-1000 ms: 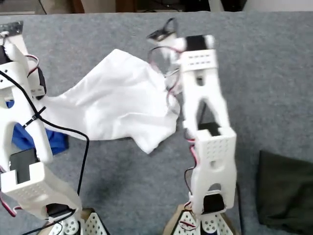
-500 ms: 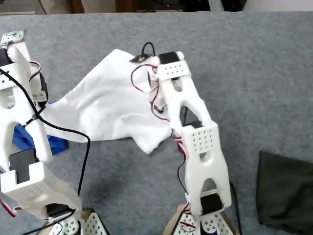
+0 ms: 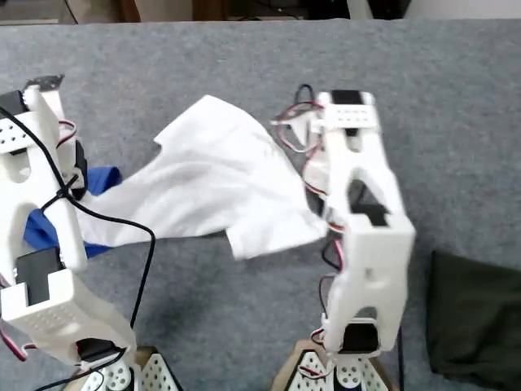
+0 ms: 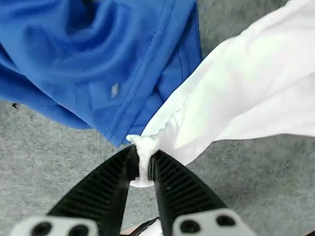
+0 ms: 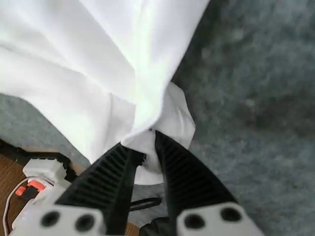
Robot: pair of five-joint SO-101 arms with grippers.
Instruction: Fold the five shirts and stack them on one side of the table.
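Jaws on rumpled shirt (image 3: 212, 175) (soft, white)

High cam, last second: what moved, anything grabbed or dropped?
The right arm swung toward the left arm, then back out, dragging the crumpled white cotton shirt rightward and uncovering more of the blue fabric shirt. Nothing visibly released: the right gripper and left gripper each have jaws shut on a white fold. The dark folded garment at far right stayed put.

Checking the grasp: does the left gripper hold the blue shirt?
No, the left gripper is shut on the white fabric shirt, with the blue fabric shirt beyond it.
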